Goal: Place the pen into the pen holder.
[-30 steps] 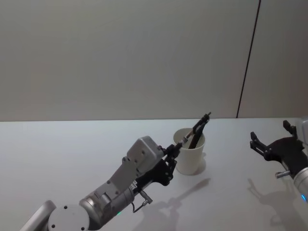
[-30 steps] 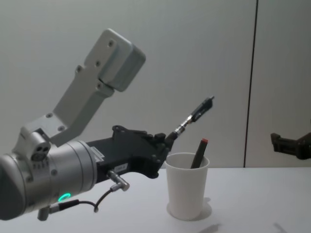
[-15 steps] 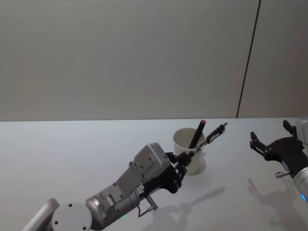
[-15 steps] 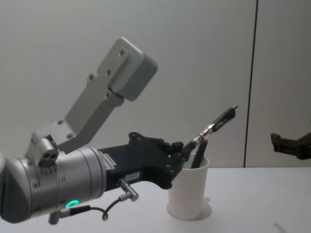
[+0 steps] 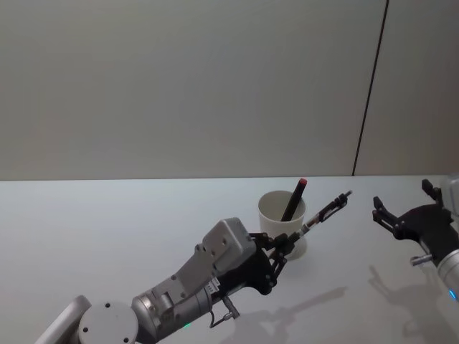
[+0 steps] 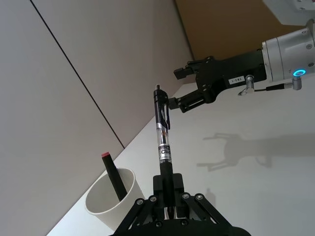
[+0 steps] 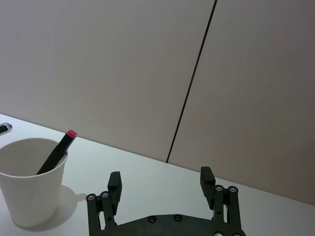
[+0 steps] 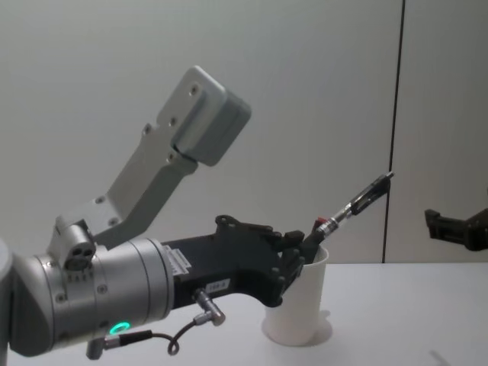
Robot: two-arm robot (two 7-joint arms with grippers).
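Left gripper has its jaws pinched tight on the bottom end of the pen. The rest of the pen sticks straight out ahead of the jaws, angled up off the table. The pen holder sits right by those fingertips, a bit to one side of the pen's line, so the pen isn't in the cup. There's a black pen with a red cap leaning inside it. Right gripper is parked well off to the right, jaws spread wide, nothing between them.
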